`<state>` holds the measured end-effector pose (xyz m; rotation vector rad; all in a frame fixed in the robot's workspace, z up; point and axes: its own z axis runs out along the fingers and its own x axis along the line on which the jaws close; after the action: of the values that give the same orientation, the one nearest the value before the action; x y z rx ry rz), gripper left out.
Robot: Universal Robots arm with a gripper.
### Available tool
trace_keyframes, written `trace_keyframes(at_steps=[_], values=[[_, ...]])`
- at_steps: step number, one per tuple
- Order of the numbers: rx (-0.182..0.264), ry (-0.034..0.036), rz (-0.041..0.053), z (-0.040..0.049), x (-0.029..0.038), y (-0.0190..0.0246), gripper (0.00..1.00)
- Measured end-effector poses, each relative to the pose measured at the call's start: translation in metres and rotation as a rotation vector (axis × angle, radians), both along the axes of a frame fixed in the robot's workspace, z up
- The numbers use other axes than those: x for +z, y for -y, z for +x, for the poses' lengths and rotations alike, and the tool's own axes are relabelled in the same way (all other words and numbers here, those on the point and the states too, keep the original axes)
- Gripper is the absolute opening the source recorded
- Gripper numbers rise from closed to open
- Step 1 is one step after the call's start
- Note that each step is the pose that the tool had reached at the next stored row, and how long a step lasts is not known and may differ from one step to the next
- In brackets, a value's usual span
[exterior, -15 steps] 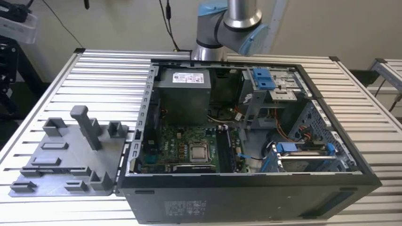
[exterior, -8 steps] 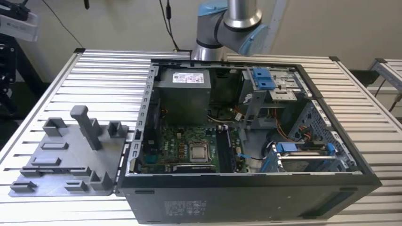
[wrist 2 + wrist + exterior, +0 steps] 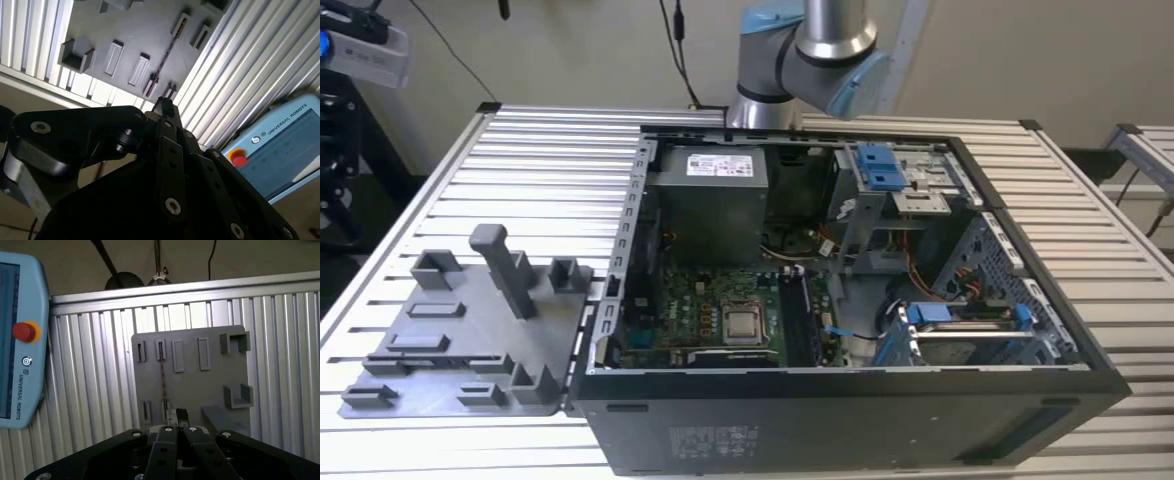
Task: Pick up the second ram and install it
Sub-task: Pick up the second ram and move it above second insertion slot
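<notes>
The second ram [image 3: 162, 375] stands on edge in the slots of the grey fixture plate [image 3: 210, 385] on the table [image 3: 100, 365]. In both wrist views it appears edge-on as a long, thin dark strip. The gripper [image 3: 177, 416] hangs above it, fingers pressed together and empty.

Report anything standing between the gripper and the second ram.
Nothing visible does: in the first wrist view the gripper hangs over the grey holder, whose slot holds the second ram on edge, uncovered.
</notes>
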<state>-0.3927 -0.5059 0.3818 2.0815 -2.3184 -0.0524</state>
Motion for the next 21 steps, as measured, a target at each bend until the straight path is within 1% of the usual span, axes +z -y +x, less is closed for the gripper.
trace_keyframes(at_steps=[6, 7, 8, 9, 11, 12, 13, 15, 16, 21], values=[[0.002, -0.0001, -0.0001, 0.0001, 0.0001, 0.0001, 0.11], [0.002, -0.0001, 0.0000, 0.0001, 0.0000, 0.0001, 0.12], [0.002, -0.0001, -0.0001, 0.0001, 0.0001, 0.0001, 0.17], [0.002, -0.0001, -0.0001, 0.0001, 0.0000, 0.0001, 0.17], [0.002, -0.0001, -0.0001, 0.0001, 0.0001, 0.0000, 0.30], [0.003, -0.0001, -0.0001, 0.0001, 0.0001, 0.0001, 0.30], [0.003, -0.0001, 0.0000, 0.0001, 0.0000, 0.0001, 0.42], [0.003, -0.0001, -0.0001, 0.0001, 0.0001, 0.0001, 0.42], [0.003, -0.0001, 0.0000, 0.0001, 0.0000, 0.0000, 0.48], [0.004, 0.0003, 0.0003, 0.0002, -0.0009, 0.0000, 0.48]])
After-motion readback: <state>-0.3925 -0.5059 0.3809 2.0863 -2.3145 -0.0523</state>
